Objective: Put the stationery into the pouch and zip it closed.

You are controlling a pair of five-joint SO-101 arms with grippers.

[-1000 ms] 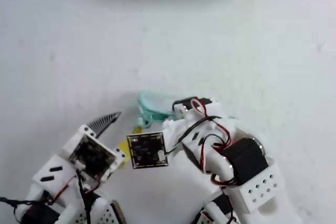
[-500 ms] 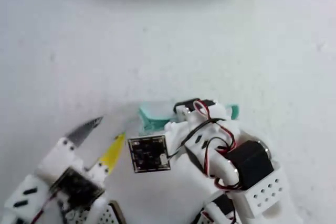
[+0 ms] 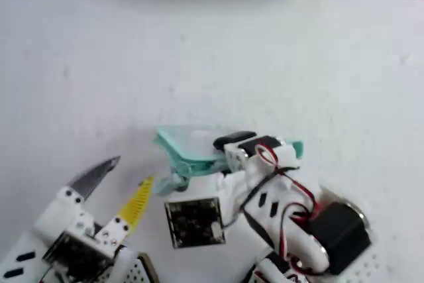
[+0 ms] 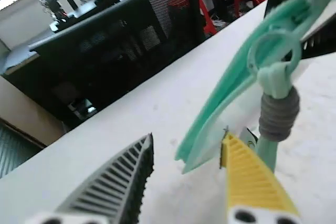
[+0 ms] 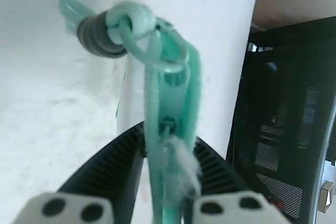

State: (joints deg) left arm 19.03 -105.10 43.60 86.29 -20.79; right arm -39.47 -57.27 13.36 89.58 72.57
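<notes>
A teal pouch [image 3: 189, 142] lies low at the table's near middle, held on edge. My right gripper [image 3: 230, 149] is shut on its long edge; in the right wrist view the gripper [image 5: 168, 129] pinches the teal pouch [image 5: 170, 93] between dark fingers. The zipper pull [image 5: 126, 22] with its grey bead [image 5: 94, 38] hangs off the pouch's end. My left gripper [image 3: 133, 169] stands open just left of the pouch, with a dark finger [image 4: 123, 179] and a yellow finger [image 4: 252, 179]. The zipper pull's grey bead [image 4: 278, 114] hangs close to the yellow finger, apart from it.
The white table [image 3: 212, 51] stretches wide and bare toward its far edge. Beyond that edge stands dark mesh furniture [image 4: 126, 51]. Both arm bodies crowd the near edge.
My left gripper has drawn back from the pouch's end toward the near left corner, its fingers now spread. The right arm shifted nearer, and more of the pouch shows.
</notes>
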